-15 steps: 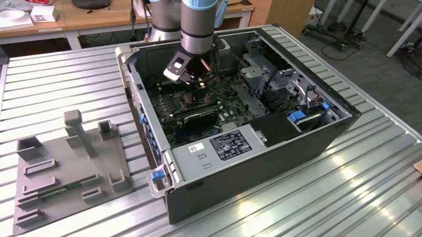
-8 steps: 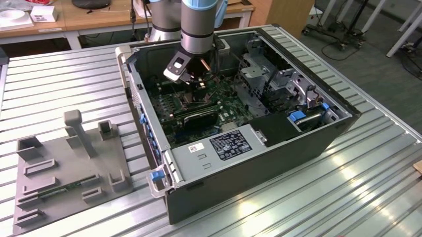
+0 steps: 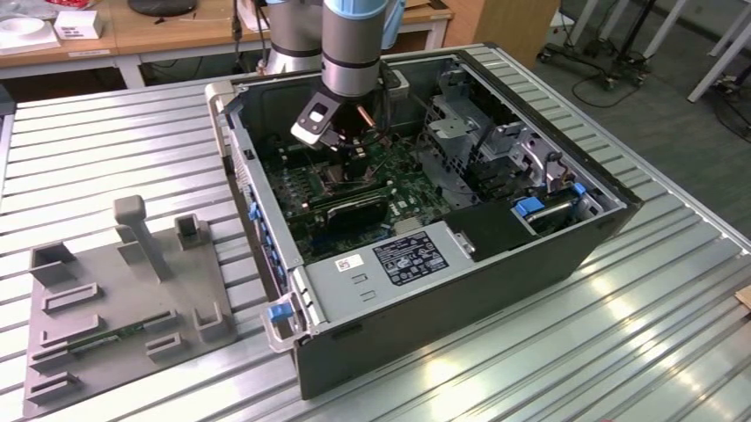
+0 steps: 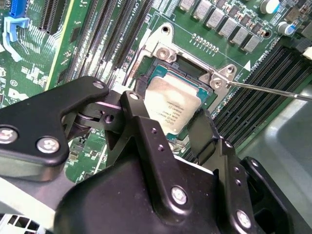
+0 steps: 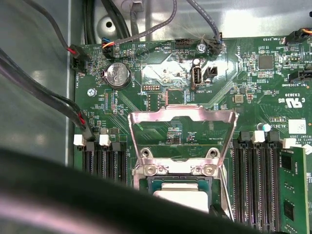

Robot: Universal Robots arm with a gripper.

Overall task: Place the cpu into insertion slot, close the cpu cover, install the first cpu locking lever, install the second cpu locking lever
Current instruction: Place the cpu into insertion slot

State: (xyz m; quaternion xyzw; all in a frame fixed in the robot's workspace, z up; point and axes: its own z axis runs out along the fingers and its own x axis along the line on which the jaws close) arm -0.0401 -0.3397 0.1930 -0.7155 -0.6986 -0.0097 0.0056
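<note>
The tool (image 4: 168, 114) hangs directly over the cpu (image 4: 171, 97), straddling two opposite edges. Whether it grips the chip or has let go, I cannot tell. The cpu lies flat in the insertion slot (image 4: 187, 66), near the middle of the motherboard (image 5: 161, 73). Just beyond, the cpu cover (image 5: 183, 116) stands hinged up.
</note>
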